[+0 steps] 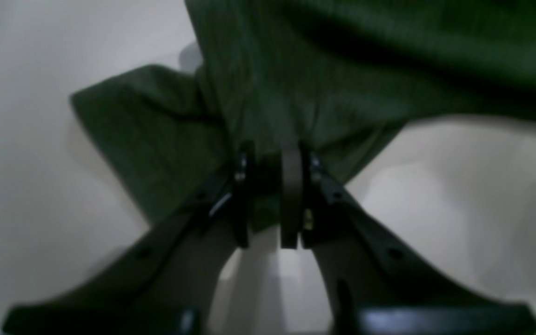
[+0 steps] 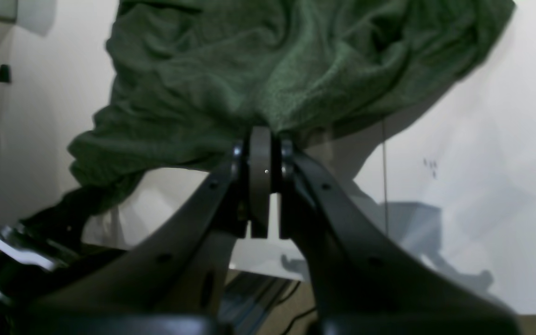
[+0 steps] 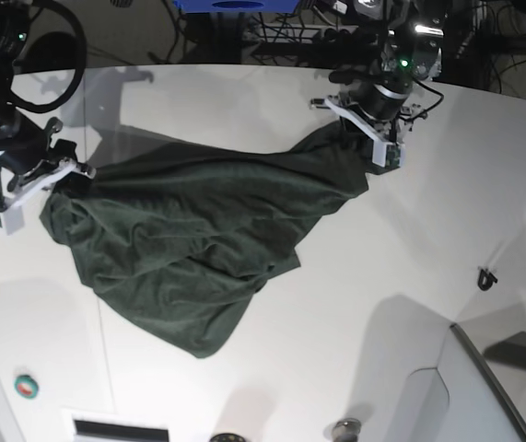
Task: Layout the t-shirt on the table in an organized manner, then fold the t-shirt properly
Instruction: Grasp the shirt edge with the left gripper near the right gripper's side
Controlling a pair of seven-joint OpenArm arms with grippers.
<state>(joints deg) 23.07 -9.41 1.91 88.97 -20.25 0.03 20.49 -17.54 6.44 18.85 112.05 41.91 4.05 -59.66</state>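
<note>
Overhead, going left to right in the base view: the right gripper sits at the far left, jaws clamped on one edge of the t-shirt. Its wrist view shows the pads pressed together w/ a pinch of green cloth just above them.

Centre: the dark green shirt is strung between both arms, stretched along its upper edge but badly wrinkled. Its lower part sags in loose folds onto the white tabletop, ending in a point toward the near edge. Sleeves and collar can't be told apart in the bunching.

Right: the left gripper is near the far edge of the tabletop, jaws closed on the opposite end of the fabric; its blurry wrist view shows cloth caught between the pads, w/ another flap lying to the side.

Judged step: the layout phase, approx. early on, since the shirt is spread but not flat and no fold has begun. Next move likely calls for both arms to pull apart and drag the cloth so it settles smooth, w/o letting either pinch slip.
</note>
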